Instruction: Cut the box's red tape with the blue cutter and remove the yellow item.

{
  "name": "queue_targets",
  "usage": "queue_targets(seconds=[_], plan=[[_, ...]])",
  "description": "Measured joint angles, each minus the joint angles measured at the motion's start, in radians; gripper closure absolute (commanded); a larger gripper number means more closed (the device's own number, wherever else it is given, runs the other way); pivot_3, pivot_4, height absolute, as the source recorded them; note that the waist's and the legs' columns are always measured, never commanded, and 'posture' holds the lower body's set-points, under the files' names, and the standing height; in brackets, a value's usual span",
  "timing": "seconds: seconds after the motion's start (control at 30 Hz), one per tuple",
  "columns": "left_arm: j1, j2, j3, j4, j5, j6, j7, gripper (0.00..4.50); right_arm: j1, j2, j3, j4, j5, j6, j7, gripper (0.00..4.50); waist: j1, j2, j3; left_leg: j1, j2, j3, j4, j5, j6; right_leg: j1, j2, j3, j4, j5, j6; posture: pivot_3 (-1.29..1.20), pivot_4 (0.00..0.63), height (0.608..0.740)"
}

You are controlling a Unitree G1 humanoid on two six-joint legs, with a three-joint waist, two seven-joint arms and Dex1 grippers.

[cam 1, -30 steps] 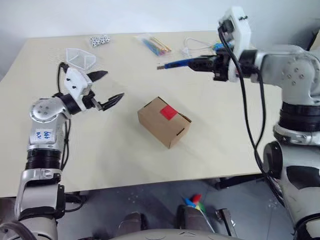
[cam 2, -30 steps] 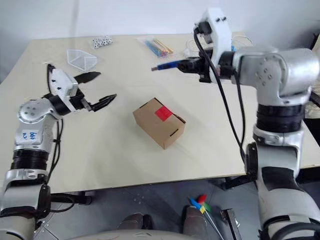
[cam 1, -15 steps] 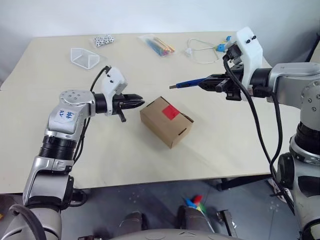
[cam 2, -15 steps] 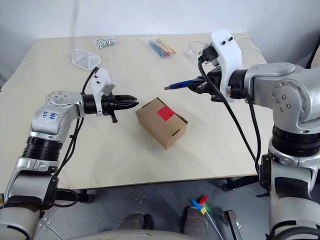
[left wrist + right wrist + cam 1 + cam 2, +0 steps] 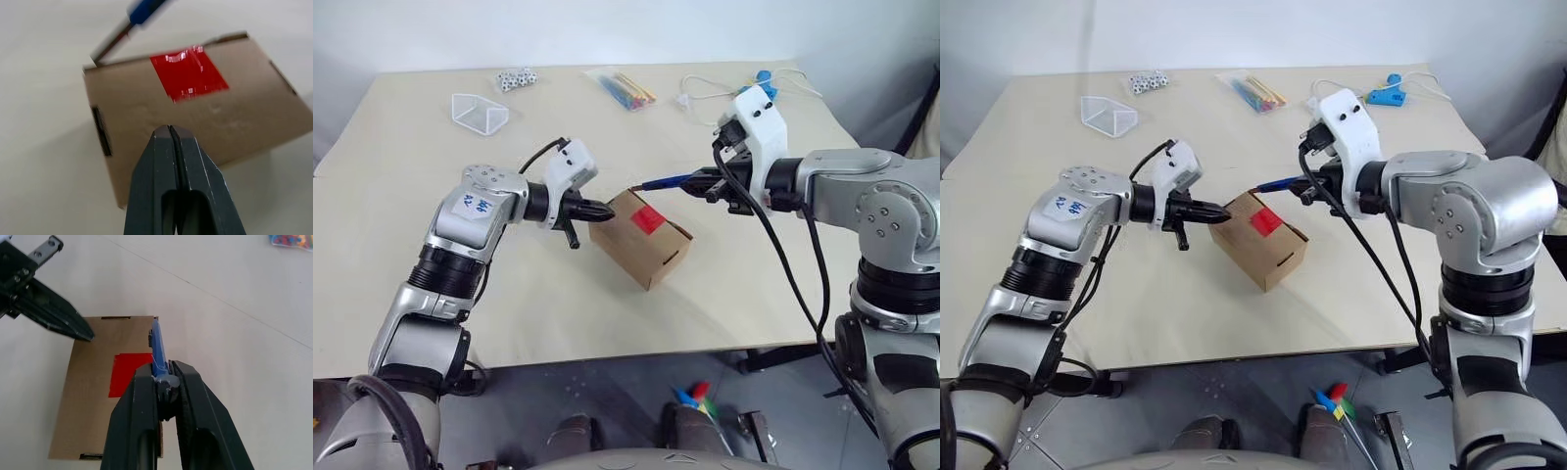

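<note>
Showing 1 box (image 5: pixel 639 238), 1 red tape (image 5: pixel 647 219), 1 blue cutter (image 5: pixel 664 182)

Bare table (image 5: pixel 607 313) around box (image 5: pixel 631 245), clutter (image 5: pixel 617 88) far behind

The room is bright, with soft, even light on the table (image 5: pixel 401 225). Shadows are faint, just a pale one beside the box (image 5: pixel 641 240). The red tape (image 5: pixel 189 72) shines with small white glare spots. Close up, the blue cutter (image 5: pixel 144 11) looks blurry, maybe from being too near.
</note>
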Motion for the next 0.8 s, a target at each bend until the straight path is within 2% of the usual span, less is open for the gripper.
queue_targets(seconds=[0.8], plan=[[-0.028,-0.042,-0.013,0.070,0.061,-0.024,-0.007,4.50,0.037,-0.033,0.031,0.007,-0.004,-0.035,0.003,4.36,0.003,0.000,0.000,0.000,0.000,-0.001,0.006,0.000,0.000,0.003,0.000,0.000,0.001,0.000,0.000,0.00,0.150,0.740]])
